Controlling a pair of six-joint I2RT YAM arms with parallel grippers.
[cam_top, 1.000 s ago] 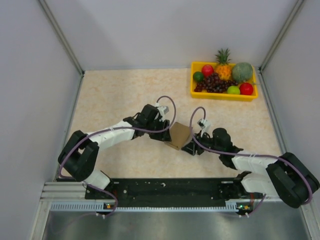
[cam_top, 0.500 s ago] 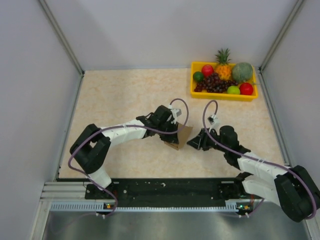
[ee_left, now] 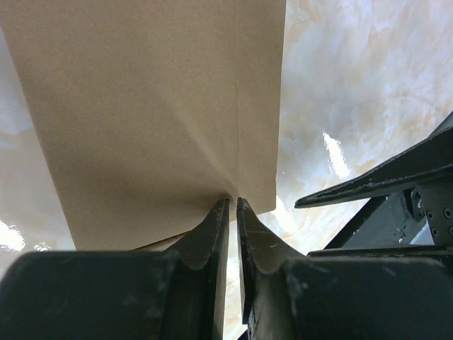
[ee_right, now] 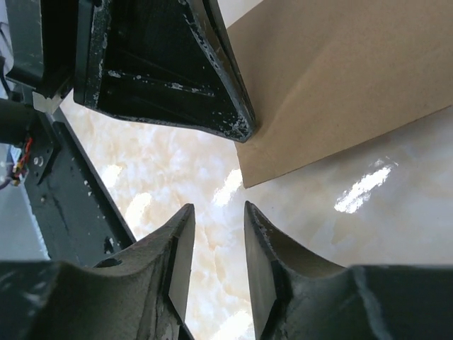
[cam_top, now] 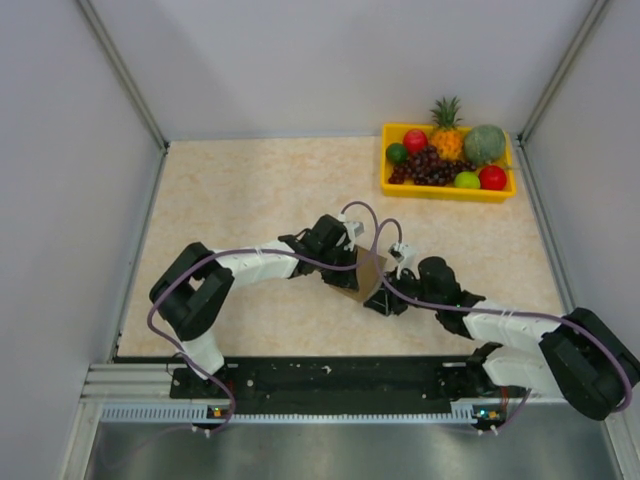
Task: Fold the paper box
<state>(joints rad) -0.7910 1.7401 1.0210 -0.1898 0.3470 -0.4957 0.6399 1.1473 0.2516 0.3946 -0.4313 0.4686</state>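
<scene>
The paper box [cam_top: 368,270], plain brown cardboard, sits tilted mid-table between both arms. My left gripper [cam_top: 348,272] comes in from the left. In the left wrist view its jaws [ee_left: 233,202] are pinched at the lower edge of the cardboard panel [ee_left: 148,106], where a crease runs down to the tips. My right gripper [cam_top: 384,300] sits at the box's near right side. In the right wrist view it [ee_right: 218,207] stands open over bare table, nothing between its fingers. A cardboard corner [ee_right: 340,92] lies just beyond its tips, with the left gripper's dark fingers [ee_right: 163,71] against that panel.
A yellow fruit tray [cam_top: 446,192] with a pineapple, grapes, a melon and other fruit stands at the back right. Grey walls enclose the table on three sides. The black base rail [cam_top: 340,380] runs along the near edge.
My left gripper has closed down onto the cardboard's edge and shifted right with it. My right gripper pulled off, then came back to the box's near right side with narrower jaws.
</scene>
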